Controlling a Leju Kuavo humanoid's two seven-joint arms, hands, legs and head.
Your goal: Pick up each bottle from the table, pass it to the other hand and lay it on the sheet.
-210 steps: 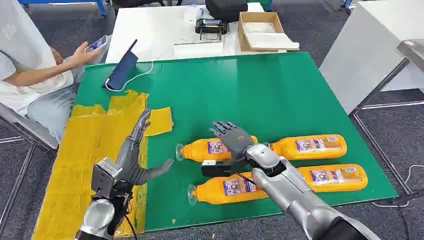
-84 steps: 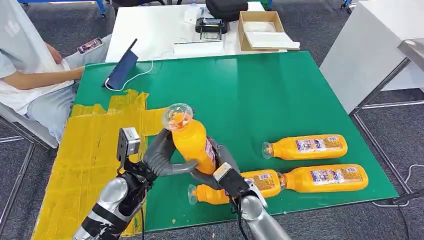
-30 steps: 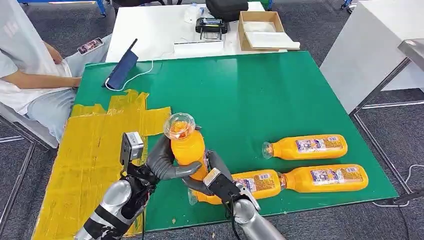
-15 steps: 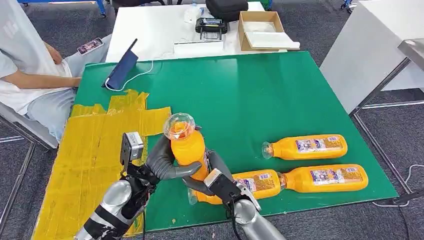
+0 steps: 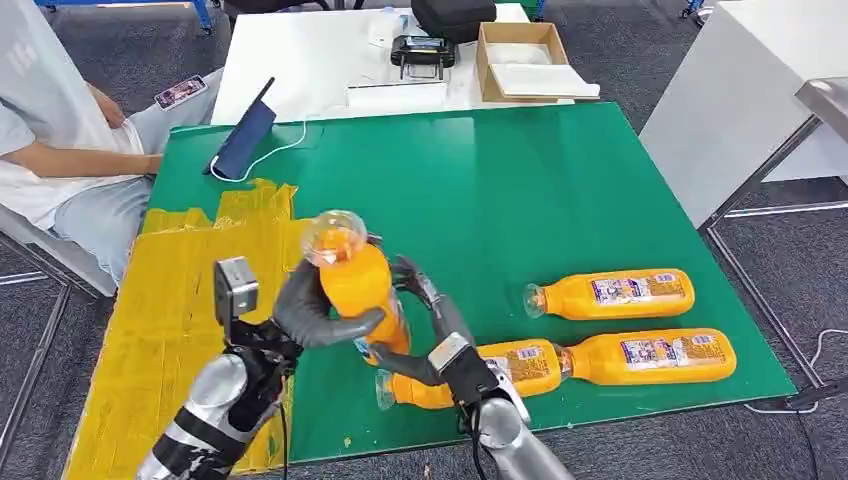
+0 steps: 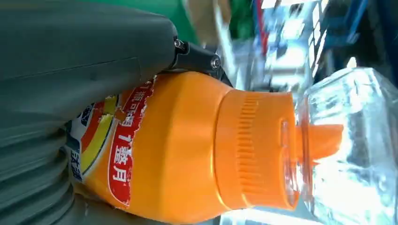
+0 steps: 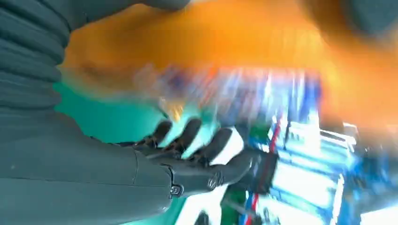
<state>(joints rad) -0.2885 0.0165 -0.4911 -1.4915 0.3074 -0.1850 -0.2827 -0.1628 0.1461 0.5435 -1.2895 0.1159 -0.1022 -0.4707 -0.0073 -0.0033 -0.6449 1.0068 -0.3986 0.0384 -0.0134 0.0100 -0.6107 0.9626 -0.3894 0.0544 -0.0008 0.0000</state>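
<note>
My left hand (image 5: 305,315) grips an orange bottle (image 5: 355,285) with a clear cap, held upright and tilted above the green table (image 5: 520,190), near the edge of the yellow sheet (image 5: 170,290). The left wrist view shows that hand (image 6: 70,70) wrapped round the bottle (image 6: 187,145) at its label. My right hand (image 5: 425,330) stands just right of the bottle with its fingers spread. In the blurred right wrist view its fingers (image 7: 187,140) lie apart from the bottle (image 7: 211,42). Three more orange bottles lie on the table: one (image 5: 470,375) under my right hand, one (image 5: 610,293) further right, one (image 5: 650,355) behind that.
A person (image 5: 60,120) sits at the table's left corner. A dark blue tablet (image 5: 245,135) leans at the back left with a white cable. Behind stands a white table (image 5: 320,60) with a cardboard box (image 5: 525,60).
My left hand has carried the bottle leftward toward the yellow sheet. My right hand's fingers have come off the bottle and spread.
</note>
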